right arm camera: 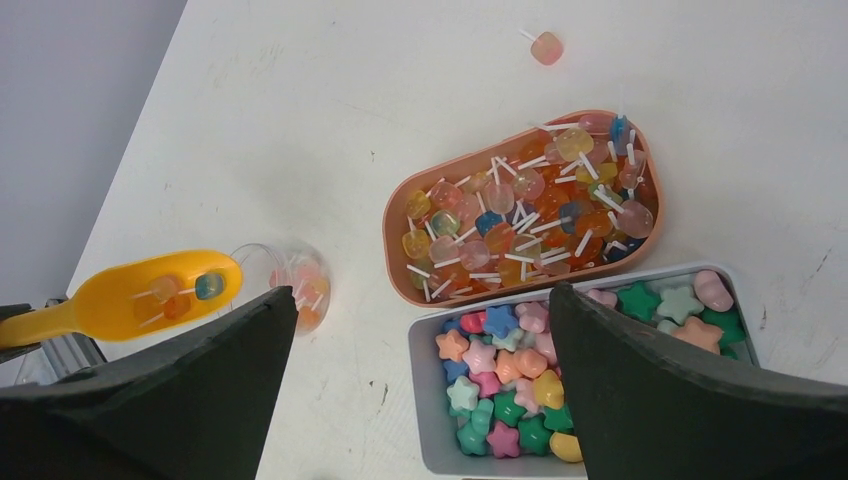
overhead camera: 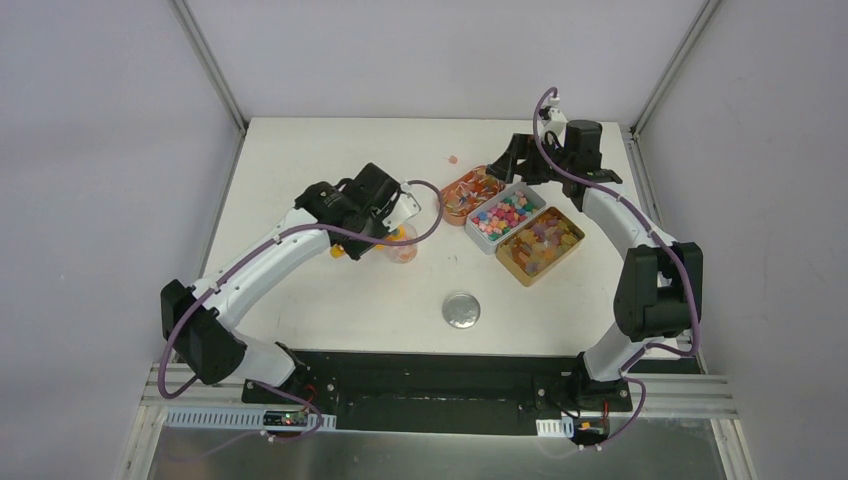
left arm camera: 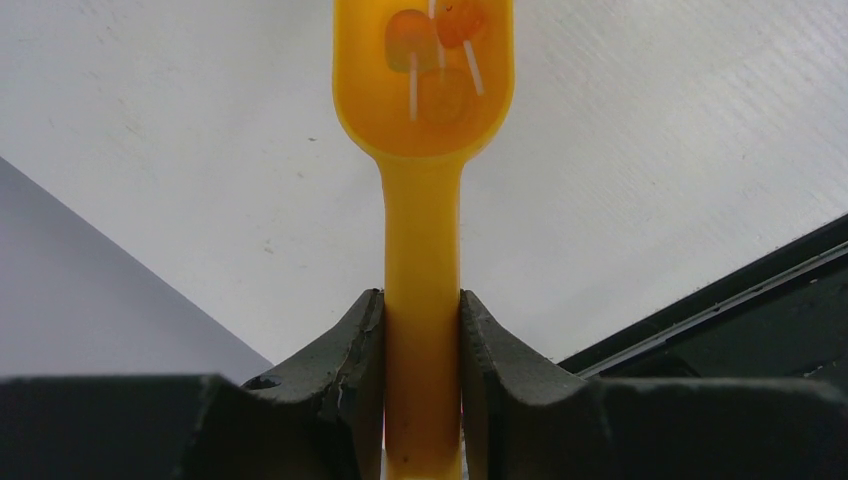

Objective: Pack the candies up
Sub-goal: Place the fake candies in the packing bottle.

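My left gripper [left arm camera: 422, 310] is shut on the handle of an orange scoop [left arm camera: 424, 210]. Its bowl holds a few small lollipop candies [left arm camera: 412, 45]. In the right wrist view the scoop's [right arm camera: 130, 295] tip is level and sits by the rim of a small clear cup [right arm camera: 290, 280] with several candies inside. An oval pink tray [right arm camera: 395, 235] is full of mixed lollipop candies, and a grey tray [right arm camera: 425, 400] holds pastel star candies. My right gripper [right arm camera: 422, 292] hangs open above these trays, holding nothing. In the top view, the left gripper [overhead camera: 395, 215] is just left of the cup [overhead camera: 403, 250].
A yellow tray [overhead camera: 512, 262] of amber gummy pieces lies to the right of the grey tray [overhead camera: 470, 228]. A round silver lid [overhead camera: 461, 310] lies near the front of the table. One loose candy [overhead camera: 453, 158] rests behind the pink tray [overhead camera: 452, 190].
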You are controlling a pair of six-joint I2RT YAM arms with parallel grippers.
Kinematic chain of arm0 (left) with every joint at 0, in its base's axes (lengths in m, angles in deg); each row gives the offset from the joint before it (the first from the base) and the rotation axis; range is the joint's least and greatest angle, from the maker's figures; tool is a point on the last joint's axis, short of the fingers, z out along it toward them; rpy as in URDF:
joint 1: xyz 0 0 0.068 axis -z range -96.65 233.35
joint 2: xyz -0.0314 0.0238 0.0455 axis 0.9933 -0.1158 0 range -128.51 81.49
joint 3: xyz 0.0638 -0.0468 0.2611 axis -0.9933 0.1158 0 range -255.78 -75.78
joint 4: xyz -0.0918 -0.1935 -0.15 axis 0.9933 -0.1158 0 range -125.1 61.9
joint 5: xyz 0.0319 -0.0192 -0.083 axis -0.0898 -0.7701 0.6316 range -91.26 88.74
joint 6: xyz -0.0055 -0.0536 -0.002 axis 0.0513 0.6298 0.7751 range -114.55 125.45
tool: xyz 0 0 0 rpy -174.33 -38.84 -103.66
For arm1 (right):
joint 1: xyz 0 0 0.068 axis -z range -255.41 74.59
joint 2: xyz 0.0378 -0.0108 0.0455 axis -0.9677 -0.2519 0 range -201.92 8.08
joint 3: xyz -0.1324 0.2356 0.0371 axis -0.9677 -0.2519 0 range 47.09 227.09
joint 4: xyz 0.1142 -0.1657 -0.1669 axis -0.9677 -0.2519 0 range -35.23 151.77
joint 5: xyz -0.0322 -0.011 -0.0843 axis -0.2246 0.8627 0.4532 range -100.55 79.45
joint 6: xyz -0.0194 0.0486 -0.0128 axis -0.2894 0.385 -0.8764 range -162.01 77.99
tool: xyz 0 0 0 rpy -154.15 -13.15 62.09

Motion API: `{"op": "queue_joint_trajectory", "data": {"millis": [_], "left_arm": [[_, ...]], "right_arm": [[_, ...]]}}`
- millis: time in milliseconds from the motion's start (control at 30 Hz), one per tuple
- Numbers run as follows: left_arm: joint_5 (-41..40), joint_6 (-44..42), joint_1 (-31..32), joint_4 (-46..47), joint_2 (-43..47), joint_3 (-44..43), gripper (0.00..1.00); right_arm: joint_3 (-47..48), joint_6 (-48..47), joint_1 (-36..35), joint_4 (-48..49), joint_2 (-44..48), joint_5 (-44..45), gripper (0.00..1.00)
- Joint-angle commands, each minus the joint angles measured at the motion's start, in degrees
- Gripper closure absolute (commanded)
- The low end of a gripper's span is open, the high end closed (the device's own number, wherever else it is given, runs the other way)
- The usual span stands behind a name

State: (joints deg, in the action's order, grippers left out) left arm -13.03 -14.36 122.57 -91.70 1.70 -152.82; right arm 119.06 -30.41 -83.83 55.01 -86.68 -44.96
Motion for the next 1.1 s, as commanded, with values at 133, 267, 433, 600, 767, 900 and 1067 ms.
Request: {"op": "queue_joint_trajectory", "data": {"millis": [133, 267, 433, 600, 767, 900, 1067], "left_arm": [[-9.09, 3.13, 5.16, -9.21, -5.42, -8.58, 1.0], [-11.16, 3.33, 7.15, -11.99, -8.36, -11.23, 1.0], [-13.45, 3.73, 9.03, -14.49, -9.97, -13.7, 1.0], [-16.36, 4.07, 11.04, -15.71, -10.62, -14.73, 1.0], [-18.12, 3.78, 11.61, -15.84, -10.76, -14.73, 1.0], [-18.87, 3.53, 11.66, -15.42, -10.36, -14.67, 1.0], [-19.33, 3.55, 11.59, -10.82, -8.28, -15.64, 1.0]], "right_arm": [[0.15, -1.53, 0.25, 3.07, 2.74, 0.66, 0.0], [0.07, -1.93, 0.25, 3.07, 3.18, 0.94, 0.0], [-0.08, -2.23, 0.59, 3.14, 3.36, 0.96, 0.0], [-0.09, -1.64, 0.74, 3.45, 3.04, 0.26, 0.0], [0.46, -0.66, 1.0, 3.14, 2.73, 0.11, 0.0], [-0.02, -0.19, 1.34, 2.35, 3.53, 2.94, 0.0], [0.34, 1.33, 1.74, 1.53, 3.17, 3.48, 0.0]]}}
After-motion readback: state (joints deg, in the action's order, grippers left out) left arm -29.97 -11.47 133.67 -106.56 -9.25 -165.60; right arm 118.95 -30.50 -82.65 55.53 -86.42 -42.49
